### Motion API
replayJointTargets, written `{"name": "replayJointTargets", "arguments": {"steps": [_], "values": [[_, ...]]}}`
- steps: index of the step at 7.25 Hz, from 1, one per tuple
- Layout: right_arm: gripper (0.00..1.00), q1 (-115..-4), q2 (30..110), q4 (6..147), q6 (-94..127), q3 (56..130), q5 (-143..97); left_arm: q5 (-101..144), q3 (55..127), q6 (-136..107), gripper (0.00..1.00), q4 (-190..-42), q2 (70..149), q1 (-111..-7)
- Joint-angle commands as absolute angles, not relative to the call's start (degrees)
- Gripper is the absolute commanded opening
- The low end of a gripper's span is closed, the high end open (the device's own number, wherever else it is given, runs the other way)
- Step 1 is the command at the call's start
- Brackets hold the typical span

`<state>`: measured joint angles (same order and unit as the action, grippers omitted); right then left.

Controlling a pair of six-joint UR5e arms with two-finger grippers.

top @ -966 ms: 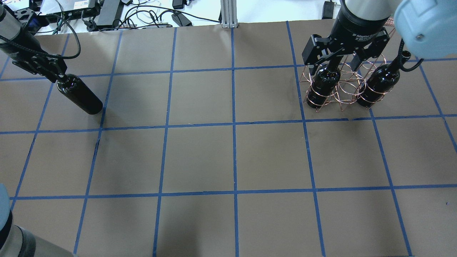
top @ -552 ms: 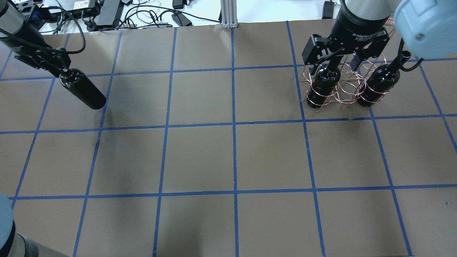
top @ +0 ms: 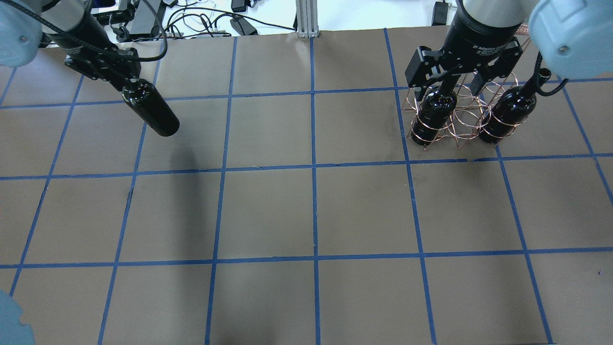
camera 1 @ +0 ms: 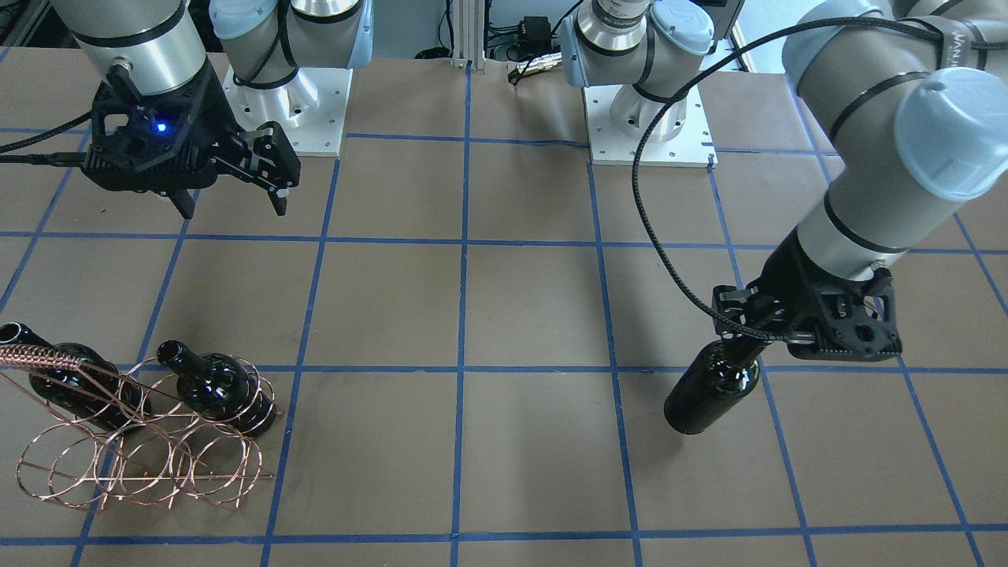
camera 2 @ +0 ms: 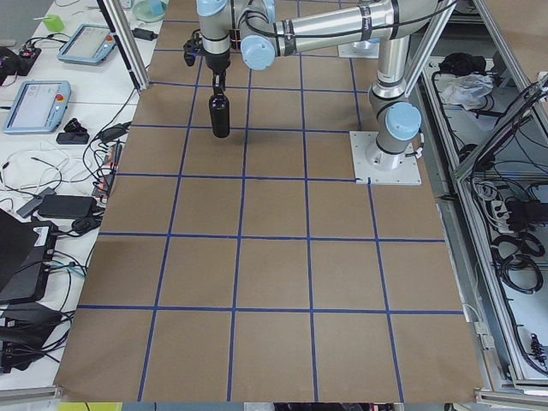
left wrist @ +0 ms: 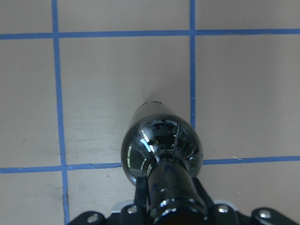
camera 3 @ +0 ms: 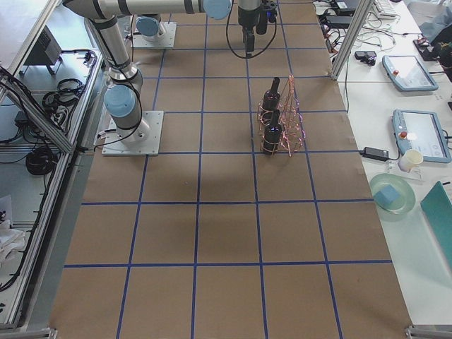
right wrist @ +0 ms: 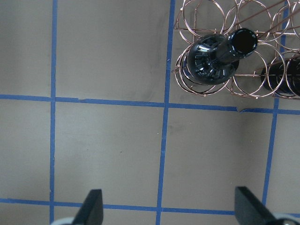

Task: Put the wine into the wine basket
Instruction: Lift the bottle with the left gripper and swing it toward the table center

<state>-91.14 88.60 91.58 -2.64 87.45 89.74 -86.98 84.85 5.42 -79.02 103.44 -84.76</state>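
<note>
My left gripper (top: 122,80) is shut on the neck of a dark glossy wine bottle (top: 152,111) and holds it hanging above the far left of the table; it also shows in the front view (camera 1: 709,391) and the left wrist view (left wrist: 161,145). The copper wire wine basket (top: 460,125) stands at the far right and holds two other dark bottles (top: 433,115) (top: 509,112) in its outer loops. My right gripper (top: 448,91) hangs open and empty well above the basket; its fingers (right wrist: 93,206) frame the table below.
The brown paper table top (top: 311,211) carries a grid of blue tape lines. Cables and power bricks (top: 143,19) lie beyond the far edge. The arm bases (camera 1: 646,118) stand on the robot's side.
My left gripper has carried its bottle to the right and a little toward the far edge. The right gripper and the basket have not moved.
</note>
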Motion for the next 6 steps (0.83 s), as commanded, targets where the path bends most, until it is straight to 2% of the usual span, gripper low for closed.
{"name": "replayJointTargets", "arguments": {"steps": [1,6], "values": [[1.0,-91.1,88.6,91.6,-2.6,87.5,89.6,-84.9,87.6,-0.9,0.0,-79.2,101.3,-90.9],[1.0,-91.1,88.6,91.6,-2.6,87.5,89.6,-85.1,97.5,-11.4,0.0,-79.2,96.7,-104.8]]}}
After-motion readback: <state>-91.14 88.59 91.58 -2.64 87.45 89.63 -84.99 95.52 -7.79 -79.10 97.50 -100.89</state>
